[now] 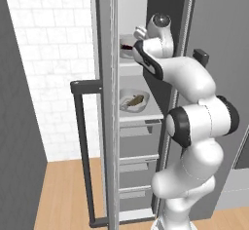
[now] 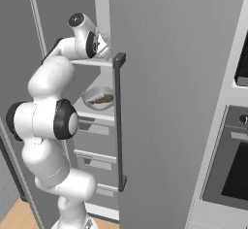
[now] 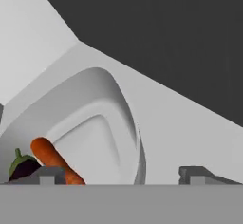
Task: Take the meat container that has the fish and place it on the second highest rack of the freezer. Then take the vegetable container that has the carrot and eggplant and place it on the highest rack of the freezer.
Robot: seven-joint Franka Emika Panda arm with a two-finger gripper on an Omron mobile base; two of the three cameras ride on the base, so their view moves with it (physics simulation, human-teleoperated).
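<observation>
The freezer (image 1: 109, 126) stands open. On its highest rack (image 1: 130, 66) sits the white vegetable container (image 3: 95, 123), holding the orange carrot (image 3: 53, 160) and the dark eggplant (image 3: 21, 167). My gripper (image 3: 122, 175) hangs open just above that tub, one fingertip over the carrot side and the other outside the rim, over the shelf (image 3: 185, 123). From the base, the hand (image 1: 140, 33) reaches into the top shelf beside the tub (image 1: 126, 46). The meat container with the fish (image 1: 134, 101) rests on the second highest rack (image 1: 141, 118), also visible as a tub (image 2: 99, 98).
The freezer door (image 2: 169, 102) with its long dark bar handle (image 2: 118, 121) stands close to the arm's right. Another dark handle (image 1: 81, 151) hangs at the left. Grey drawers (image 1: 138, 163) stack below the shelves. An oven column (image 2: 232, 165) is at the far right.
</observation>
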